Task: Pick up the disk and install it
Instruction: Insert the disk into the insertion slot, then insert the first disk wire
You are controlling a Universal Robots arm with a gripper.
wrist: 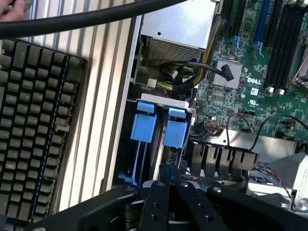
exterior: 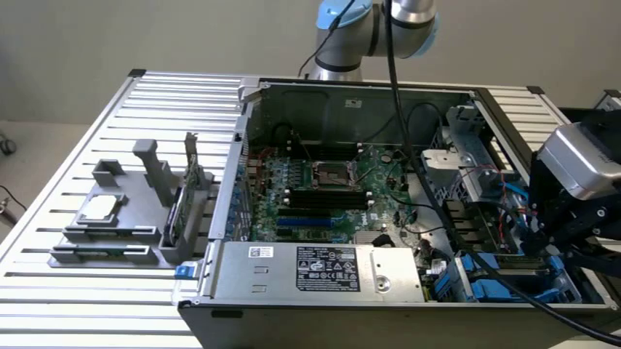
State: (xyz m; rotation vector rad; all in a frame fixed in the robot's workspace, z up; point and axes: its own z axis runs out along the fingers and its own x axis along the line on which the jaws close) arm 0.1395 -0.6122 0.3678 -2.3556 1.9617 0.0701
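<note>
Two bright blue carrier ends stand side by side in the drive bay of the open computer case. The disk is the one closest to my fingertips, seated in its slot with its metal body hidden. The other blue carrier sits beside it. My gripper is shut, its black fingers pressed together with nothing between them, tips just short of the disk's blue end. In the exterior view the gripper hangs over the case's corner on that view's right, above the blue carriers.
A grey power supply with a sticker lies along the case's front, the motherboard behind it. A grey fixture holding a processor chip sits on the slotted table at the exterior view's left. A black keyboard and a thick cable lie close by.
</note>
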